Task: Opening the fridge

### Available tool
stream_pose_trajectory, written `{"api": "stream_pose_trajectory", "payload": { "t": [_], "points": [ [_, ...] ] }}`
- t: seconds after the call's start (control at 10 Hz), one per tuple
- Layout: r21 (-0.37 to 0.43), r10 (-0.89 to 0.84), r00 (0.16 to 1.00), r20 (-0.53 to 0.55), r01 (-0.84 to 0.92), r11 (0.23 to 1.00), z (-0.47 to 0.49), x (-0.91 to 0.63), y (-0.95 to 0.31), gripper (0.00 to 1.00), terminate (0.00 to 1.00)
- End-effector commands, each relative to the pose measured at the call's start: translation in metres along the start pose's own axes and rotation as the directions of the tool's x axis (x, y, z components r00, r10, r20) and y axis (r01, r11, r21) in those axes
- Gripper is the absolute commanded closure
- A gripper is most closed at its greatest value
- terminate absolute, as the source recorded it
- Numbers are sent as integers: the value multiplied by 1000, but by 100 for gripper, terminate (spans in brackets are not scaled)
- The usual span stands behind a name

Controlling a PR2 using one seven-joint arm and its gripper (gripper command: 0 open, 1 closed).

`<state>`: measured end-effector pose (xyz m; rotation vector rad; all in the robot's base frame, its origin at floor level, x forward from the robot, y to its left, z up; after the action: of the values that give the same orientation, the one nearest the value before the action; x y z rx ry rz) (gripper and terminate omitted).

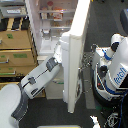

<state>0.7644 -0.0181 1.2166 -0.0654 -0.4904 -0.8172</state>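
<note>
One fridge (50, 20) stands with its door (76, 55) swung wide, shelves showing. My claw (63, 49) is at the door's inner face. Whether it grips, I cannot tell.

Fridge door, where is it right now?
In the exterior view the fridge door stands swung open near the middle, edge-on, with the robot arm's gripper at its left face and the white-and-blue robot to its right.

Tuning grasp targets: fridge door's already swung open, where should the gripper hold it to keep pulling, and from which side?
Grip the fridge door on its free vertical edge, about mid-height, coming from the interior side at the exterior view's left, where the gripper already meets it. The edge looks thin enough for the fingers to straddle. Whether the gripper is closed cannot be told.
</note>
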Motion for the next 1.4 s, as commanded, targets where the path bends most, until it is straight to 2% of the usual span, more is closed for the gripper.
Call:
{"api": "stream_pose_trajectory", "payload": {
  "t": [0.1, 0.2, 0.3, 0.4, 0.5, 0.7, 0.9, 1.0, 1.4],
  "points": [
    [-211, -793, 608, -44, 770, 602, 280, -85, -928, 0, 0],
    [-201, -758, 650, -44, 738, 644, 258, -54, -883, 0, 0],
    [-146, -692, 722, 2, 685, 714, 211, -3, -756, 0, 0],
    [-141, -642, 766, -10, 635, 760, 192, 3, -702, 0, 0],
    [-125, -550, 833, -61, 541, 832, 150, -4, -589, 0, 0],
    [-71, -415, 903, -110, 409, 910, 110, -44, -442, 0, 0],
    [-62, -275, 956, -106, 270, 961, 88, -101, -316, 0, 0],
    [-28, -121, 987, -110, 118, 993, 55, -158, -219, 0, 0],
    [18, 133, 978, -160, -132, 991, -10, -270, -111, 0, 0]
  ]
}}
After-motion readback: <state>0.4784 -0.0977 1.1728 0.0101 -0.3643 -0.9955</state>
